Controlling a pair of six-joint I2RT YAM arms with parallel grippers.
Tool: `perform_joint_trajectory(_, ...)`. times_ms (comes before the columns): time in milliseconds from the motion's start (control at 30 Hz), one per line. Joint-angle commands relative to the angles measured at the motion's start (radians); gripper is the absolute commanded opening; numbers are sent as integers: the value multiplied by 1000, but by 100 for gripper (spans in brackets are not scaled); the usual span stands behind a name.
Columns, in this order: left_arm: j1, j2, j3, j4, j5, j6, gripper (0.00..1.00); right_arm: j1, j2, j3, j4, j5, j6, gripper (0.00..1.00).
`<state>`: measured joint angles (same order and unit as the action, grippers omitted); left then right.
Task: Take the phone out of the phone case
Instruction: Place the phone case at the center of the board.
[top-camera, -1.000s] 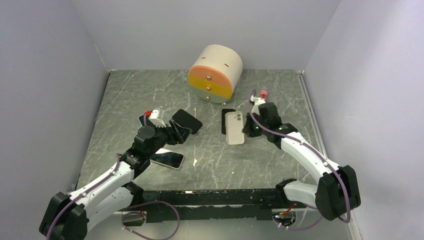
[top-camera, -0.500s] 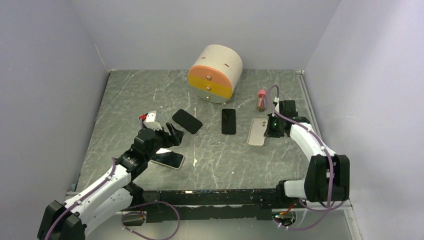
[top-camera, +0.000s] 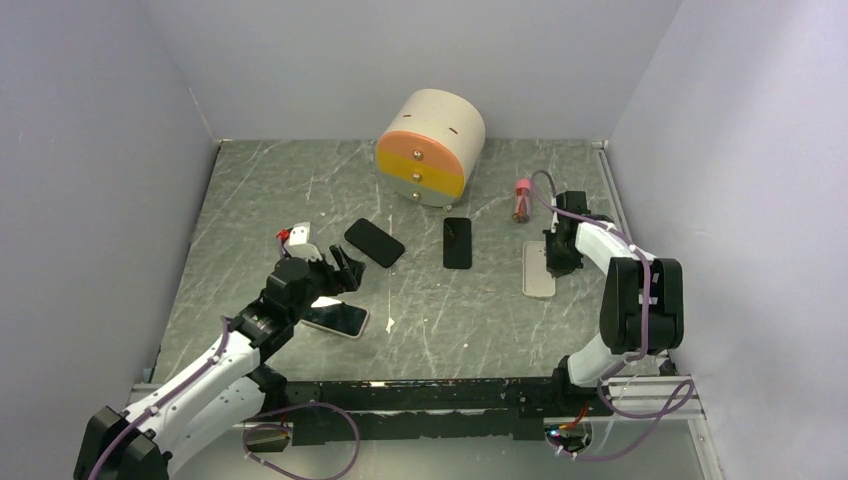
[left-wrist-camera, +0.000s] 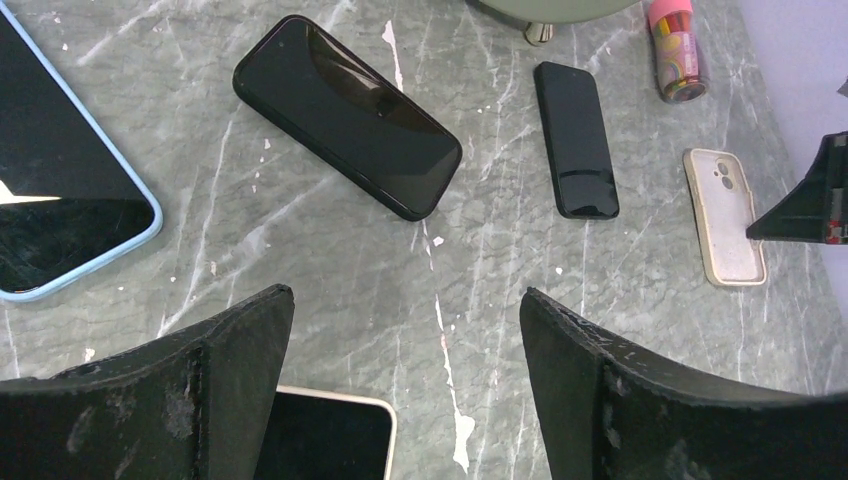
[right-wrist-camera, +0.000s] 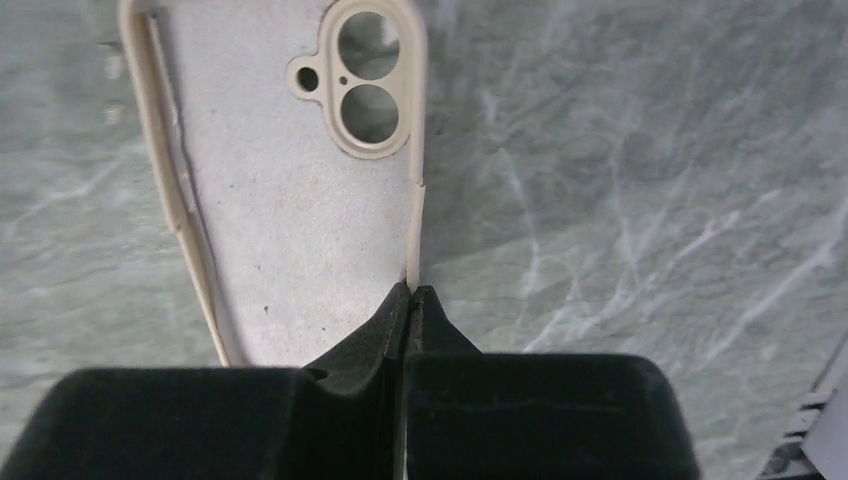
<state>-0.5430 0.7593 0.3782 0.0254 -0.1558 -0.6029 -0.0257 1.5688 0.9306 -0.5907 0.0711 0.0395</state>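
One empty phone case (right-wrist-camera: 290, 200), rim pinched by right hand (right-wrist-camera: 410, 295)

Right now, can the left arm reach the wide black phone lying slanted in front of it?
Probably yes: the left end effector is open, facing the wide black phone, with nothing lying between them.

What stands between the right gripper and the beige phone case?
Nothing visible does. The right gripper is shut on the side rim of the empty beige case, which lies flat on the table.
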Motion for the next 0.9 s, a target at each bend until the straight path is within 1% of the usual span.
perform_joint_trajectory(0,-14,-22,30,20,-19,7,88,-9,17,42,-13,119,-32,1)
perform_joint_trajectory(133,-17,-29,29,15,-28,6,88,-9,35,55,-3,152,-28,15)
perform_joint_trajectory(200,-18,-27,28,16,-25,4,88,-8,30,61,1,166,-18,24)
perform_joint_trajectory(300,-17,-15,30,15,-30,2,88,-8,-2,63,7,183,-1,39)
perform_joint_trajectory(400,-17,-1,38,7,-33,-3,89,3,-49,56,17,169,23,51)
perform_joint_trajectory(467,-18,13,45,-2,-35,-11,90,37,-113,35,52,145,24,55)
perform_joint_trajectory(600,-17,34,50,-19,-66,-42,93,169,-228,-41,197,99,-4,61)
perform_joint_trajectory(700,-16,53,59,-24,-83,-67,94,265,-261,-68,265,66,-1,65)
perform_joint_trajectory(867,-14,103,98,-112,-145,-146,94,399,-294,-133,430,-43,23,71)
